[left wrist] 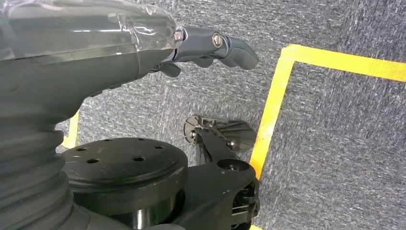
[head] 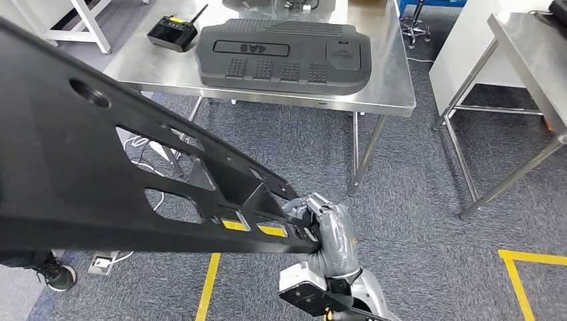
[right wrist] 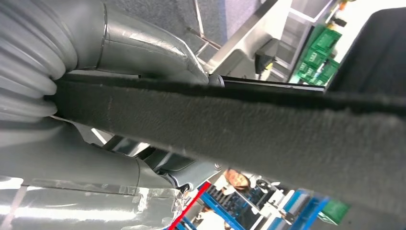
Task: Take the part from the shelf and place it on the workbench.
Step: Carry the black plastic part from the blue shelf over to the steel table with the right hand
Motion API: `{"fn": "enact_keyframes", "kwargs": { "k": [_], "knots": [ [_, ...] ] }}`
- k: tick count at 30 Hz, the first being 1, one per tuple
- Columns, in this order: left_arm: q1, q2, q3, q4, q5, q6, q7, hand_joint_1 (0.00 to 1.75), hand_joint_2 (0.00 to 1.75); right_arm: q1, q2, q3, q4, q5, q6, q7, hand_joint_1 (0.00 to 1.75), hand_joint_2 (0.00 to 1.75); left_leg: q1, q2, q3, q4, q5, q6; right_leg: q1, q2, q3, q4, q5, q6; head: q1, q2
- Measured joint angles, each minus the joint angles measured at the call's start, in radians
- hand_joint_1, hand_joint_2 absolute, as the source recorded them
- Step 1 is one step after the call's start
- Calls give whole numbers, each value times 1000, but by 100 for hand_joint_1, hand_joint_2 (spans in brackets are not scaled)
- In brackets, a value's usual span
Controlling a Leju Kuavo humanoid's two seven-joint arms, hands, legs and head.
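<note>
The right hand (head: 325, 231) grips the end of the big black part (head: 100, 180), which is carried above the carpet, in front of the steel workbench (head: 384, 73). The left hand (left wrist: 210, 48) holds nothing, fingers loosely extended.

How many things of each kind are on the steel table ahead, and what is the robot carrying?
Black moulded covers on the table: 1
Black remote controllers with antenna: 1
Long black panels gripped by the right hand: 1
Total: 3

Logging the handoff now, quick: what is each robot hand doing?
Left robot hand: holds nothing, fingers extended over the carpet.
Right robot hand: grips the end of the large black part.
</note>
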Motion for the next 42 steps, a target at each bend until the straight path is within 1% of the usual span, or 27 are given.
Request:
{"fn": "enact_keyframes", "kwargs": {
  "k": [1,2,4,5,6,8,10,11,12,14,15,16,18,20,23,26,27,29,30,31,32,34,35,36,38,40,42],
  "knots": [
    [1,0,0,0,0,-1,0,0,175,2,0,0,0,1,0,1,175,175,4,0,3,2,-5,-5,-6,-1,-4,-4,18,6,2,0],
    [2,1,0,0,0,-2,0,0,175,2,0,-1,0,2,0,2,175,175,9,-1,7,7,-12,-12,-12,-1,12,-45,53,13,3,0],
    [3,2,-1,0,0,-3,0,0,175,2,-1,-1,0,3,0,3,175,175,16,-3,9,25,-32,-31,-20,5,66,-171,119,26,10,0],
    [2,3,-1,0,0,-4,0,0,175,3,-1,-1,0,4,0,3,175,175,17,-5,8,34,-42,-41,-22,10,84,-211,132,24,14,0],
    [1,4,-1,0,0,-5,-1,0,175,5,-1,-1,0,5,0,4,175,175,16,-6,7,41,-49,-50,-21,14,92,-229,131,18,15,0],
    [1,5,-1,0,0,-7,-1,0,175,7,-2,-2,0,8,0,4,175,175,18,-10,11,41,-56,-62,-17,16,92,-223,118,-4,9,0],
    [0,5,-2,0,1,-7,-2,0,175,7,-2,-2,-1,9,0,4,175,175,21,2,13,58,-69,-70,-15,9,102,-225,112,-19,-3,0],
    [-1,5,-2,0,1,-7,-2,0,175,7,-2,-2,-1,10,0,4,175,175,20,13,-1,93,-85,-73,-15,4,109,-228,109,-26,-10,0],
    [-2,5,-2,0,1,-7,-2,0,175,7,-2,-2,-1,10,0,4,175,175,17,26,-29,151,-108,-73,-14,-2,116,-230,105,-33,-18,0],
    [-2,5,-2,0,1,-7,-2,0,175,8,-2,-2,-2,10,0,5,175,175,11,35,-114,293,-150,-69,-9,-12,127,-231,94,-41,-30,0],
    [-1,5,-2,0,2,-7,-2,0,175,8,-2,-2,-2,10,0,5,175,175,9,36,-148,338,-153,-65,-6,-14,133,-231,88,-43,-32,0],
    [1,5,-2,0,2,-7,-2,0,175,8,-2,-2,-2,10,0,5,175,175,7,36,-166,348,-135,-61,-3,-16,141,-231,82,-43,-34,0],
    [3,5,-2,0,3,-7,-2,0,175,8,-2,-2,-2,10,0,5,175,175,1,37,-147,254,-49,-47,-1,-18,162,-231,67,-40,-36,0],
    [3,5,-2,0,4,-7,-2,0,175,8,-2,-2,-2,10,0,5,175,175,-8,41,-110,145,9,-35,2,-19,178,-231,52,-33,-40,0],
    [3,5,-5,0,5,-7,-3,0,175,7,-2,-2,-2,11,0,5,175,175,-17,42,-95,98,0,-24,4,-21,182,-238,44,-19,-43,0],
    [4,5,-8,0,6,-7,-4,0,175,6,-2,-2,-3,12,0,5,175,175,-10,40,-84,83,-4,-10,2,-23,174,-208,19,-4,-37,0],
    [3,5,-9,0,6,-7,-4,0,175,6,-2,-2,-3,12,0,5,175,175,-8,40,-78,79,-5,-5,2,-21,149,-159,-4,-1,-32,0],
    [2,5,-10,0,6,-7,-5,0,175,6,-2,-2,-3,12,0,5,175,175,-12,40,-70,77,-12,4,2,-19,69,-22,-50,2,-20,0],
    [3,5,-11,0,6,-7,-5,0,175,7,-2,-2,-3,12,0,5,175,175,-14,40,-66,77,-15,7,3,-18,33,30,-57,2,-16,0],
    [3,5,-13,0,6,-7,-5,0,175,8,-3,-2,-3,12,0,5,175,175,-16,39,-60,77,-20,9,3,-17,13,46,-43,0,-12,0],
    [3,5,-14,0,6,-7,-5,0,175,8,-3,-2,-3,12,0,5,175,175,-18,37,-53,77,-24,10,4,-17,13,22,-10,-3,-9,0],
    [3,5,-17,0,6,-7,-5,0,175,7,-3,-2,-3,12,0,5,175,175,-20,33,-37,77,-35,8,10,-13,54,-102,77,-17,-1,0],
    [2,4,-17,0,6,-7,-5,0,175,7,-3,-2,-3,12,0,5,175,175,-22,31,-31,78,-40,5,14,-11,76,-161,105,-24,0,0],
    [1,4,-18,0,6,-7,-5,0,175,7,-3,-2,-4,12,0,5,175,175,-22,30,-29,78,-43,1,18,-10,91,-200,117,-29,2,0],
    [0,3,-18,0,6,-7,-5,0,175,7,-3,-3,-4,13,0,5,175,175,-22,30,-27,75,-46,-10,23,-7,99,-223,113,-34,1,0],
    [-1,4,-19,-1,6,-6,-5,0,175,7,-4,-3,-5,13,0,6,175,175,-22,31,-22,75,-52,-19,16,-8,109,-239,116,-39,2,0],
    [-3,4,-19,-1,6,-5,-5,0,175,6,-4,-3,-6,13,-1,8,175,175,-23,33,-42,130,-84,-29,6,-13,123,-256,118,-46,-8,0]
  ]
}}
